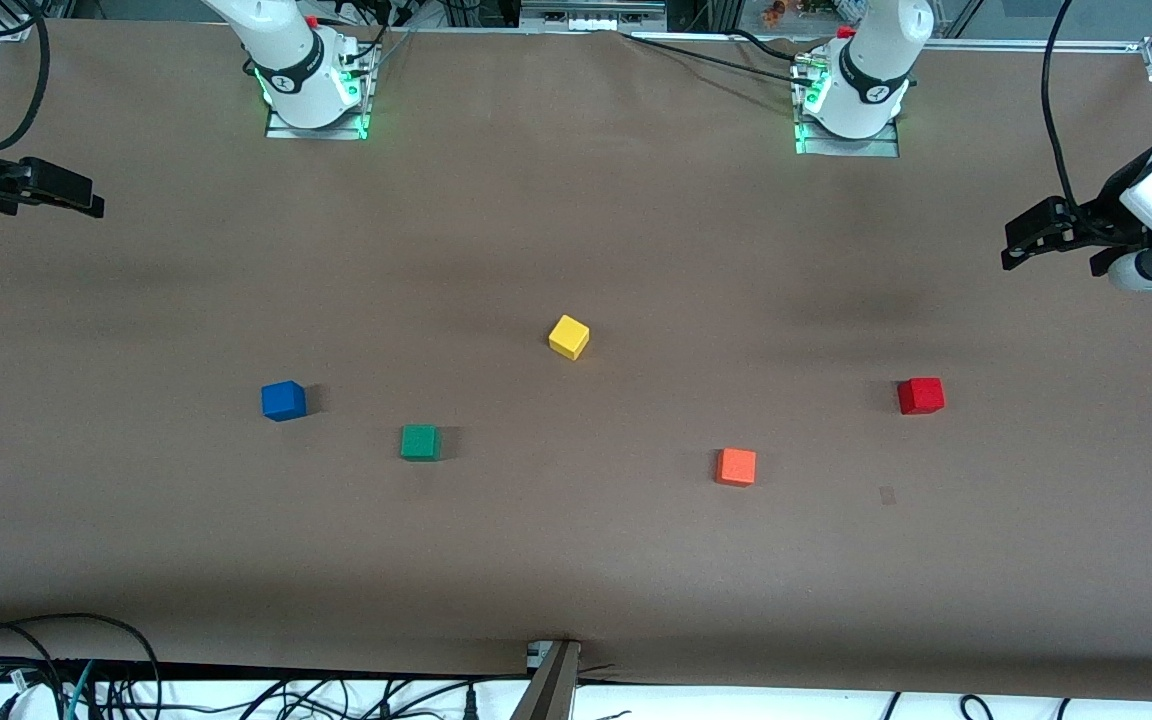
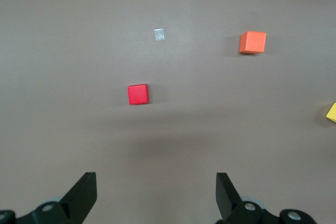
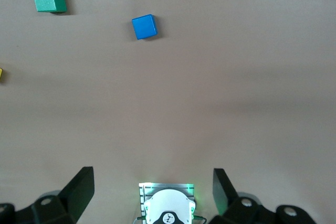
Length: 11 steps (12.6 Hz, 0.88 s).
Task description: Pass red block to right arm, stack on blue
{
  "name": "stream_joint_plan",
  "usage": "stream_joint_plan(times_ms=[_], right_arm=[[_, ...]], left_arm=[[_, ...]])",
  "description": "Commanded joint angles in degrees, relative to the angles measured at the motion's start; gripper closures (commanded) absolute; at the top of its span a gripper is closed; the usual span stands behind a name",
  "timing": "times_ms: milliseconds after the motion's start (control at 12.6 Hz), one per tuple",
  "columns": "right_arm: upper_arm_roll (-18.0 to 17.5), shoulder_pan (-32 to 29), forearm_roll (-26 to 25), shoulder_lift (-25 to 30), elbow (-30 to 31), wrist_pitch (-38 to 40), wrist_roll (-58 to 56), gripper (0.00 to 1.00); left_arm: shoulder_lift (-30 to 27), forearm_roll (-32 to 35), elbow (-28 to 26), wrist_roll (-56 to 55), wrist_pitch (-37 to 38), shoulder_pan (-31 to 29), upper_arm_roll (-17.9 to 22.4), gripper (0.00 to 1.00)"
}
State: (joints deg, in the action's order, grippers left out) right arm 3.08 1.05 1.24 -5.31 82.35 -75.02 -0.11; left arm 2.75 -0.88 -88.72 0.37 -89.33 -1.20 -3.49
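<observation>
The red block (image 1: 921, 396) (image 2: 138, 94) lies alone on the brown table toward the left arm's end. The blue cube (image 1: 283, 400) (image 3: 144, 27) sits toward the right arm's end, about as near to the front camera as the red one. My left gripper (image 1: 1012, 245) (image 2: 156, 179) hangs open and empty in the air at its end of the table, apart from the red block. My right gripper (image 1: 91, 203) (image 3: 152, 174) hangs open and empty over the table's edge at its own end, well clear of the blue cube.
A yellow cube (image 1: 568, 337) lies mid-table. A green cube (image 1: 420, 442) (image 3: 49, 0) sits beside the blue one, an orange cube (image 1: 736, 467) (image 2: 252, 42) beside the red one. A small tape patch (image 1: 887, 495) marks the table. Cables (image 1: 86, 680) run along the front edge.
</observation>
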Motion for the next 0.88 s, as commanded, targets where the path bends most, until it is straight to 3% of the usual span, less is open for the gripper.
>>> stream_joint_plan(times_ms=[0, 558, 797], right_arm=[[-0.01, -0.34, 0.78, -0.05, -0.78, 0.14, -0.24, 0.00], [-0.01, -0.34, 0.78, -0.05, -0.70, 0.14, -0.24, 0.00], [-0.01, -0.34, 0.78, -0.05, -0.70, 0.14, -0.24, 0.00]], left_arm=[[-0.11, 2.27, 2.58, 1.21, 0.22, -0.11, -0.29, 0.00], [0.33, 10.17, 4.78, 1.30, 10.22, -1.08, 0.59, 0.00], [1.20, 14.93, 6.98, 19.16, 10.76, -3.79, 0.94, 0.00]])
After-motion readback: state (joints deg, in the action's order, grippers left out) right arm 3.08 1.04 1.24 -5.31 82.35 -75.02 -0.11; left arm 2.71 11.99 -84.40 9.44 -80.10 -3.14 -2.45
